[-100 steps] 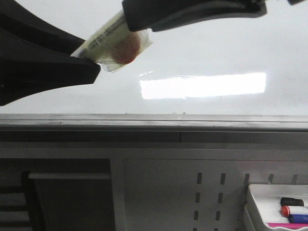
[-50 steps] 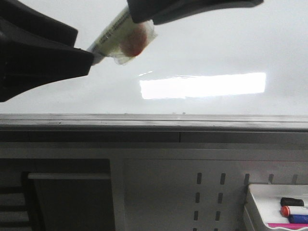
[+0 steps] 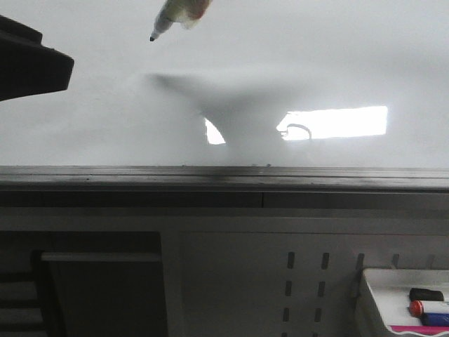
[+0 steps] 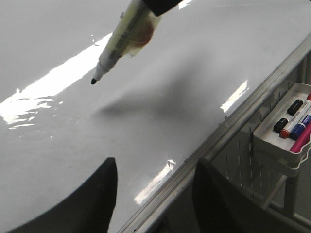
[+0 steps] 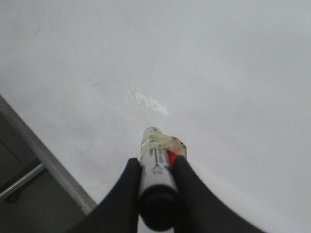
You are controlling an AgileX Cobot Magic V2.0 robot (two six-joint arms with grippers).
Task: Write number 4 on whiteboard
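The whiteboard (image 3: 295,63) fills the upper front view, with its grey ledge (image 3: 224,179) along the near edge and a bright glare. No black strokes of a number 4 show on it. My right gripper (image 5: 156,167) is shut on a white marker (image 5: 155,170). The marker's bare black tip points at the board and hovers above it, as the left wrist view (image 4: 124,39) shows. In the front view only the marker's tip end (image 3: 172,15) shows at the top. My left gripper (image 4: 155,194) is open and empty over the board's near edge, and shows dark at the left of the front view (image 3: 42,67).
A small white tray (image 3: 372,295) holding several markers hangs on the perforated panel below the ledge, at the lower right. It also shows in the left wrist view (image 4: 272,145). A dark shelf opening lies below the ledge on the left.
The right gripper has risen out of the top of the front view with the marker. The left gripper has drawn back to the left, off the marker, whose black tip now shows bare.
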